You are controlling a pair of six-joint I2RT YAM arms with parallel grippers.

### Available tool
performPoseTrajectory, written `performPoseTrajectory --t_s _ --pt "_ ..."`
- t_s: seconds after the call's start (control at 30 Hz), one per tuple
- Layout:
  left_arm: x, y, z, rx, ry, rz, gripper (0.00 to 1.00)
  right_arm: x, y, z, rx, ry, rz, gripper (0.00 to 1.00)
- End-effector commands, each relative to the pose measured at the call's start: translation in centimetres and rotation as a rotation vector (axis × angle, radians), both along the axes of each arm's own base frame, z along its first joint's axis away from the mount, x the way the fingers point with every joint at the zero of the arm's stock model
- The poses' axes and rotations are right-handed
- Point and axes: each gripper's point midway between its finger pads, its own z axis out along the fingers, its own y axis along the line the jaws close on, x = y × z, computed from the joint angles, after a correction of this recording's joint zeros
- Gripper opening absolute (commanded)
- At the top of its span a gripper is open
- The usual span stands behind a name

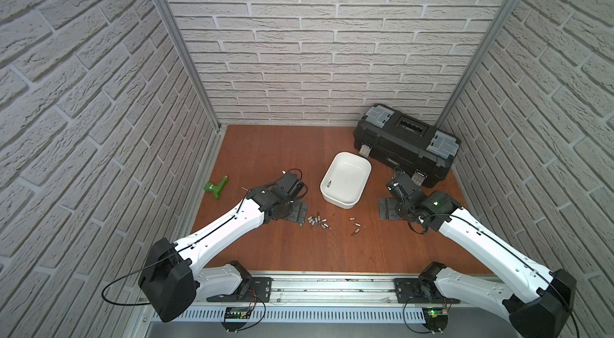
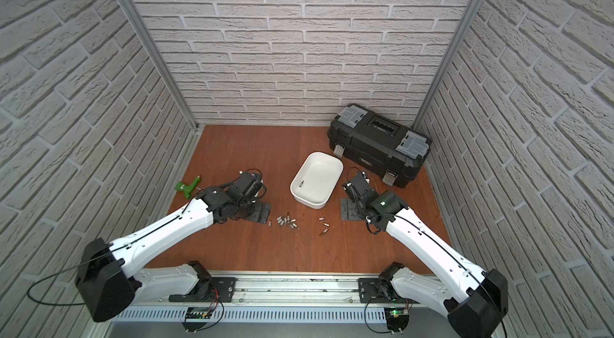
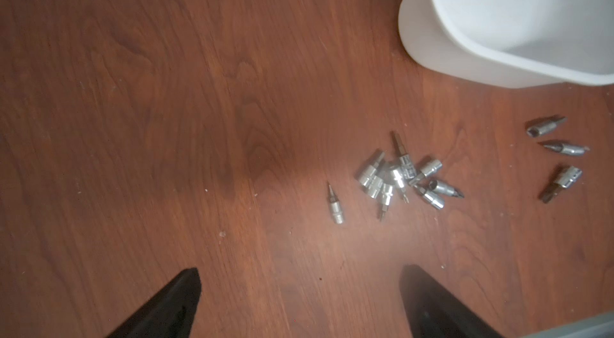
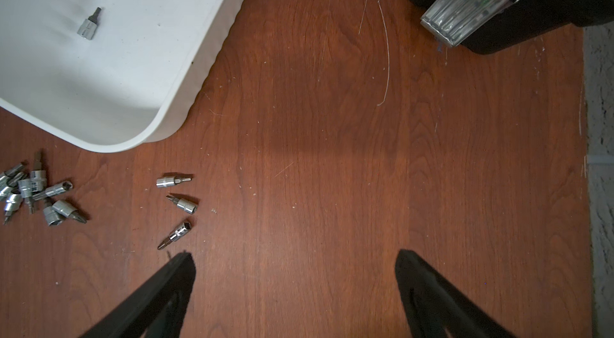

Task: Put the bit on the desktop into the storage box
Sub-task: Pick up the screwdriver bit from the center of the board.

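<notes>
Sitting in storage box (image 4: 133, 70): one bit (image 4: 89, 24). Lying on desktop (image 1: 265, 160): bit pile (image 1: 317, 221) at box's 7 o'clock, three loose bits (image 1: 356, 224) at 6 o'clock, all awaiting transfer. Left gripper (image 3: 299, 270), right gripper (image 4: 294, 253) hovering, jaws gaping wide, holding nothing.

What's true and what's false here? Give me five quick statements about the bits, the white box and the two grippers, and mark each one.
1. One bit lies inside the storage box. True.
2. The left gripper is shut on a bit. False: its fingers stand apart and hold nothing.
3. A cluster of bits lies on the desktop, outside the storage box. True.
4. The green tool lies in the storage box. False: it lies on the desktop, well apart from the box.
5. The right gripper is open and empty. True.
</notes>
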Motion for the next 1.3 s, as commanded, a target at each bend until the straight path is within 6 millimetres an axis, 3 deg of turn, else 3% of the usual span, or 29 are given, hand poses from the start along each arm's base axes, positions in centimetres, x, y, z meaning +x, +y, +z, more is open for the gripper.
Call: performPoseTrajectory --t_s 0.0,0.17,0.57,0.8,1.27 --pt "-1.0 -0.4 -0.1 0.009 0.070 0.000 0.98 0.1 -0.4 0.1 0.005 -0.042 -0.027 0.99" --pt "-0.9 -1.0 -1.3 0.045 0.137 -0.009 0.96 -0.3 -0.9 -0.5 -0.002 -0.054 -0.040 0.99" --pt "0.0 -2.7 -4.9 0.173 0.260 -0.076 0.77 -1.0 -1.6 -1.6 -0.025 -0.047 -0.049 0.99" --pt "0.3 -3.8 -6.6 0.164 0.295 -0.089 0.59 -1.0 -2.0 -2.1 -0.026 -0.065 -0.063 0.99" --pt "0.0 -3.9 -9.4 0.140 0.329 -0.064 0.45 -0.7 -2.3 -2.1 -0.052 -0.076 -0.070 0.99"
